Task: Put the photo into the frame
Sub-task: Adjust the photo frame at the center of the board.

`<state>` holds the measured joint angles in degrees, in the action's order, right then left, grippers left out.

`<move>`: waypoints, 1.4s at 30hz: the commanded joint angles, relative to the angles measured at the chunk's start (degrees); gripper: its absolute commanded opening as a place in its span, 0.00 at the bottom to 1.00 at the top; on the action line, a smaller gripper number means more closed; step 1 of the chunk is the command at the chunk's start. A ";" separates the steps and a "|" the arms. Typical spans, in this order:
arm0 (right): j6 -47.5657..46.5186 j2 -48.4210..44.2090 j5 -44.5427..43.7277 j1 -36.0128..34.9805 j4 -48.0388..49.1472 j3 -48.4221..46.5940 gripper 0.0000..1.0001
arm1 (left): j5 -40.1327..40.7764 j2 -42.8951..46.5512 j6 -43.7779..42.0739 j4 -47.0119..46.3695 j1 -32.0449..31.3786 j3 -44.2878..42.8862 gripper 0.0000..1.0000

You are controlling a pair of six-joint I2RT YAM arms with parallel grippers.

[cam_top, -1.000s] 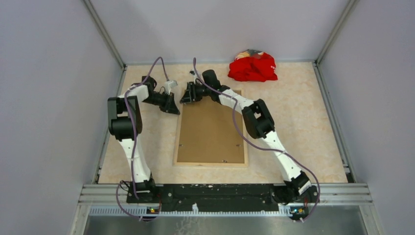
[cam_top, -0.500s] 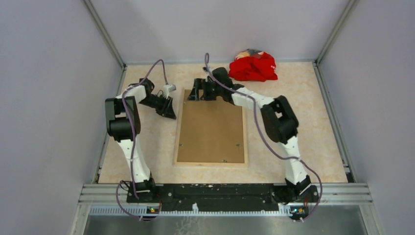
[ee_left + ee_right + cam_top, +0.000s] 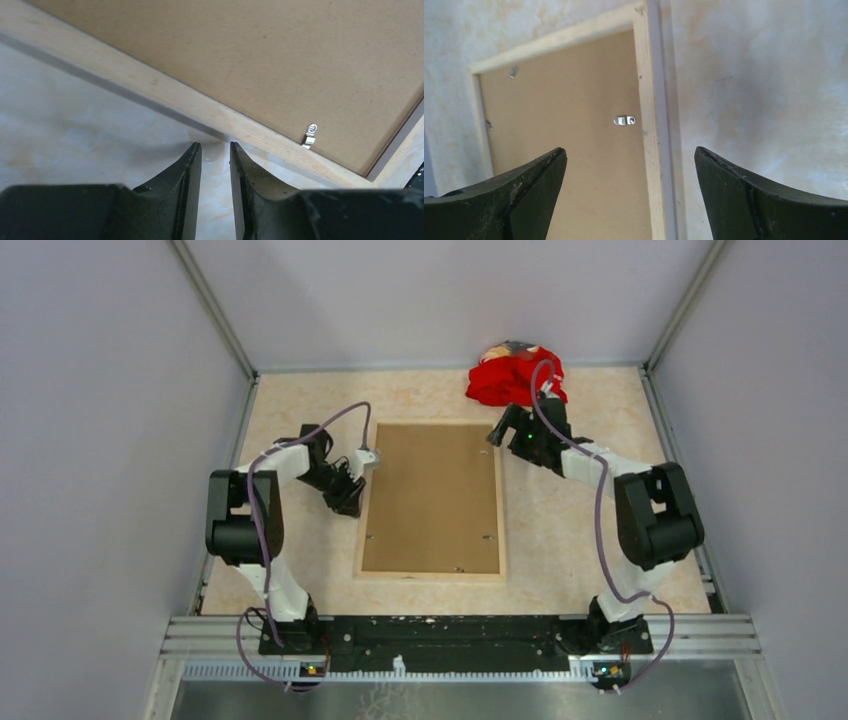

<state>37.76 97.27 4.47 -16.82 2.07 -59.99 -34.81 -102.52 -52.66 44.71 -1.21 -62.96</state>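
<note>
The frame [image 3: 432, 577] lies back-up at picture centre on the bench [image 3: 590, 540]; left gripper [image 3: 350, 503], narrowly parted and empty, beside its left rail; right gripper [image 3: 503, 426], spread wide and empty, by its upper-right corner.

The thin-railed rectangular light-wood picture frame [image 3: 150, 82] is lying flat, back upward, in the middle of the pale marbled table [image 3: 600, 540], its long sides running from near to far. The plain brown rectangular backing board [image 3: 432, 495] is sitting inside its rails, and a small metal clip [image 3: 310, 136] is resting on the board against the left rail. The crumpled red cloth [image 3: 517, 378] is lying behind the frame's far right corner, at the table's far edge, while the left gripper [image 3: 215, 145] is sitting just outside the left rail about halfway along and the right gripper [image 3: 629, 150] is hanging over the right rail, just nearer than that far right corner.
</note>
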 commanded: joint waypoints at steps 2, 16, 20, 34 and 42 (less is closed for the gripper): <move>2.34 7.58 4.09 -0.98 3.06 -3.08 0.99 | 6.82 3.00 -3.56 -0.62 -3.40 6.87 0.34; 6.25 32.26 14.27 -10.16 -2.67 -33.19 0.99 | 5.07 3.30 2.50 -3.70 -17.14 9.68 0.34; 4.34 40.58 18.24 -14.06 -9.26 -48.24 0.99 | 4.69 0.48 5.31 -4.55 -25.59 7.16 0.34; -6.68 21.29 9.32 -11.62 -13.64 -37.90 0.99 | -6.99 3.28 -2.66 16.93 -25.23 -4.85 0.86; -2.74 -1.76 1.58 -9.60 -14.71 -12.08 0.99 | -4.29 0.51 -6.57 19.75 -1.58 -21.18 0.80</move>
<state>31.92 107.59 10.28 -27.79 -11.75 -84.01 -40.88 -100.73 -56.42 65.32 -11.33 -77.82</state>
